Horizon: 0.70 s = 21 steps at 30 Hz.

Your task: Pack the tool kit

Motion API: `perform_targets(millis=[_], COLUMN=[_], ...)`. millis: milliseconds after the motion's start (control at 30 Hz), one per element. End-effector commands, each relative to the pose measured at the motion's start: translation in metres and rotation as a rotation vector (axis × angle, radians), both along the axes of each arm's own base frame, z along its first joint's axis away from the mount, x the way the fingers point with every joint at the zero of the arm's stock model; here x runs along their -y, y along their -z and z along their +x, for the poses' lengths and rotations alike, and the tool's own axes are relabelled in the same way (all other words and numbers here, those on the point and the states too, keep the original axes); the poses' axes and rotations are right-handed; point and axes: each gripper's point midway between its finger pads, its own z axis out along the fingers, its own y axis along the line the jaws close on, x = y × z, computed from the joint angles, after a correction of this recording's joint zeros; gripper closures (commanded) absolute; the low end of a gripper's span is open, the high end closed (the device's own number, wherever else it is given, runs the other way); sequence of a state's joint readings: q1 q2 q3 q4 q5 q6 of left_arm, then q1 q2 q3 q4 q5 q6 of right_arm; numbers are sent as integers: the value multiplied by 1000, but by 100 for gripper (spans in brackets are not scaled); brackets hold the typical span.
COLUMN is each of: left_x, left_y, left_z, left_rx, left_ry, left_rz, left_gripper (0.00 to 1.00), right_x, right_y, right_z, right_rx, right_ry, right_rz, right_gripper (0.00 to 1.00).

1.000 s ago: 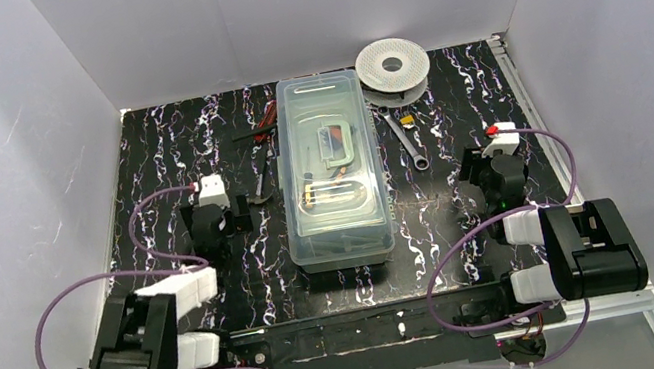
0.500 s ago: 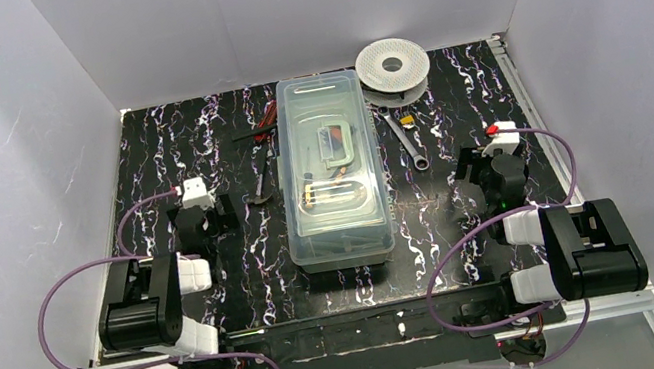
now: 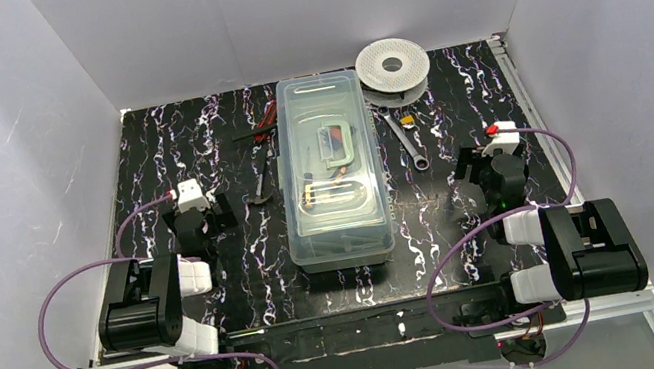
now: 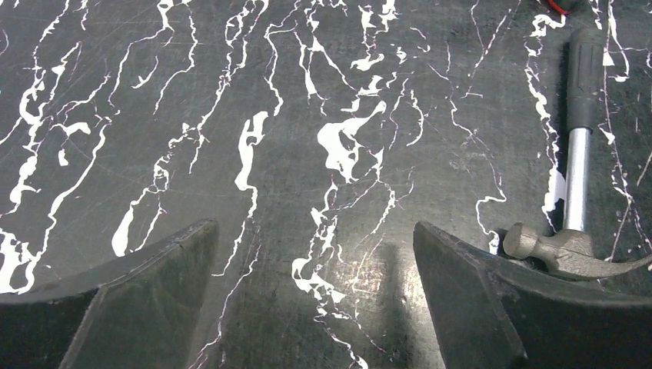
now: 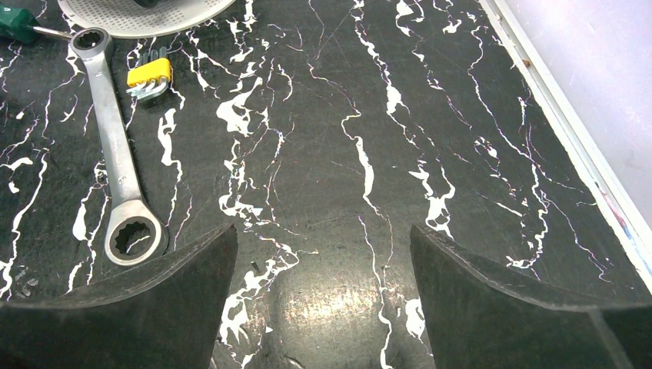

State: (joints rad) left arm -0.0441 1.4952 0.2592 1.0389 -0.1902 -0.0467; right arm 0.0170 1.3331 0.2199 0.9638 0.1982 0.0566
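Pale-green box point(image 3: 334, 178) at centre of top view, long side running bottom to top of frame, clear lid point(image 3: 325, 134) on it; orange and dark shapes visible through lid, too blurred to name. Left end effector point(image 4: 314, 231) spread wide, gripping nothing, low over black marbled worktop point(image 4: 323, 92). Hammer point(image 4: 575, 146) at right edge of left wrist view, head just beside right-hand finger, handle pointing to upper right; in top view just left of box. Red pliers point(image 3: 266, 116) by box's upper left corner. Right end effector point(image 5: 323, 231) also spread wide, gripping nothing. Steel wrench point(image 5: 115, 146) at left of right wrist view, yellow hex keys point(image 5: 150, 79) just beside it, both right of box. White spool point(image 3: 393, 64) by box's upper right corner.
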Motion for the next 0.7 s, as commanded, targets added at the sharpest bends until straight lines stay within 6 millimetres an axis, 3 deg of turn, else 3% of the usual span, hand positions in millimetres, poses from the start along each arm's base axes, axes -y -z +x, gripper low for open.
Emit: perform_targets(millis=[0, 667], left_x=[-7, -5], left_y=[-12, -11], left_z=[6, 8], left_rx=[35, 25], left_ry=[-51, -40], left_rz=[4, 5], left_gripper=[2, 2], right_x=[-1, -1], right_y=[-23, -24], right_z=[11, 11], right_rx=[77, 78], right_ry=[-2, -2], right_rz=[7, 7], right_gripper=[10, 8])
